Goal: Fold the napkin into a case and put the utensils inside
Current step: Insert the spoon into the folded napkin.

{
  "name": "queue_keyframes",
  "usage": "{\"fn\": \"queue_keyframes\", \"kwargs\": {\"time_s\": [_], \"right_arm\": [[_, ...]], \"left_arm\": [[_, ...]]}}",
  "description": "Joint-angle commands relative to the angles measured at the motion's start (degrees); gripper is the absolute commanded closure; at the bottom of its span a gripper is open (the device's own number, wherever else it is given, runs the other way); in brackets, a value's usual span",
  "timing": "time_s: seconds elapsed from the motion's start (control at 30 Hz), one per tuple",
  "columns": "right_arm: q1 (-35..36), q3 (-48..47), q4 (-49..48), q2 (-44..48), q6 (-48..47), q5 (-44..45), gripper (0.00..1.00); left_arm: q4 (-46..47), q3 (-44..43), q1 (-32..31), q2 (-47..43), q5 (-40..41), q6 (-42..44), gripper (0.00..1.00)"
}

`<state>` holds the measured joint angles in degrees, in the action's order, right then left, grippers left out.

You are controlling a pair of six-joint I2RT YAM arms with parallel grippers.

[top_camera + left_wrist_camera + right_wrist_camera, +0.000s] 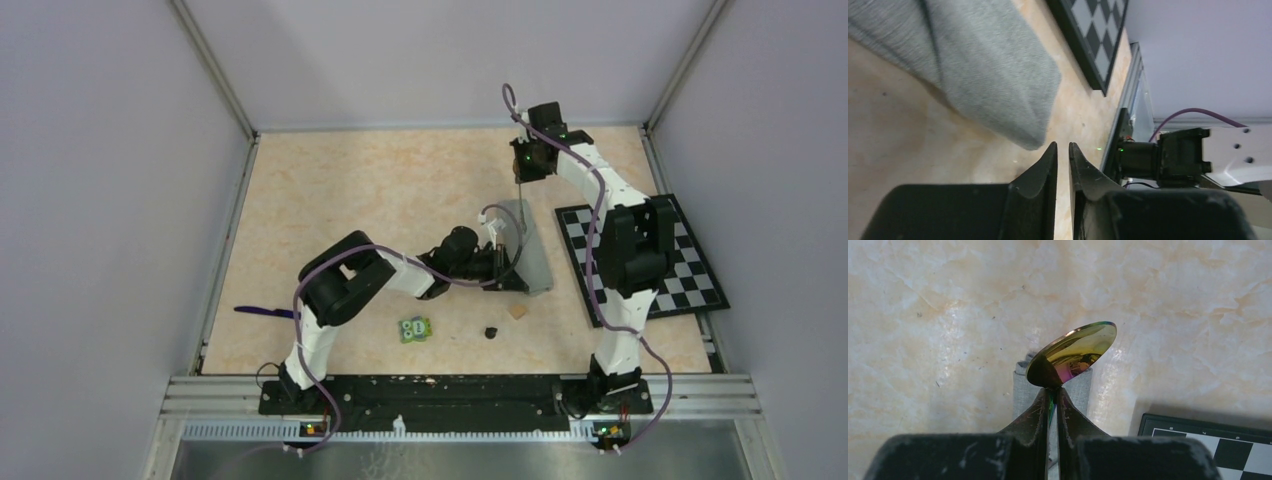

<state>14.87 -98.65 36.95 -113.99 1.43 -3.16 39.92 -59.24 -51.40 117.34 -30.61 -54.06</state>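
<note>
On table (350,190) centre, grey napkin case (535,255) lies long & narrow, just L of checkerboard mat (690,270). L gripper (1063,146) sits low at case's near end, tips just short of the cloth corner, jaws a slim gap apart w/ nothing btwn. R gripper (1053,390) hangs over case's far end, clamped on spoon (1075,352), its gold bowl past the fingertips. Slim dark-blue utensil (262,311) lies well apart, near table's L edge.

The left end effector (1063,146) (jaws barely apart, nothing between) sits just beside the folded napkin (993,75).
</note>
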Motion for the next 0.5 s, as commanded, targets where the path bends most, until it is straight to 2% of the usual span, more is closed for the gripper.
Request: {"fn": "queue_keyframes", "kwargs": {"time_s": [0.0, 0.47], "right_arm": [[0.17, 0.49, -2.64, 0.65, -1.13, -0.24, 1.0], [0.73, 4.98, -4.04, -0.19, -0.39, 0.11, 1.0]], "left_arm": [[3.94, -2.0, 0.08, 2.62, 1.86, -1.03, 0.83], [-0.46, -2.59, 0.16, 5.48, 4.62, -0.6, 0.87]]}}
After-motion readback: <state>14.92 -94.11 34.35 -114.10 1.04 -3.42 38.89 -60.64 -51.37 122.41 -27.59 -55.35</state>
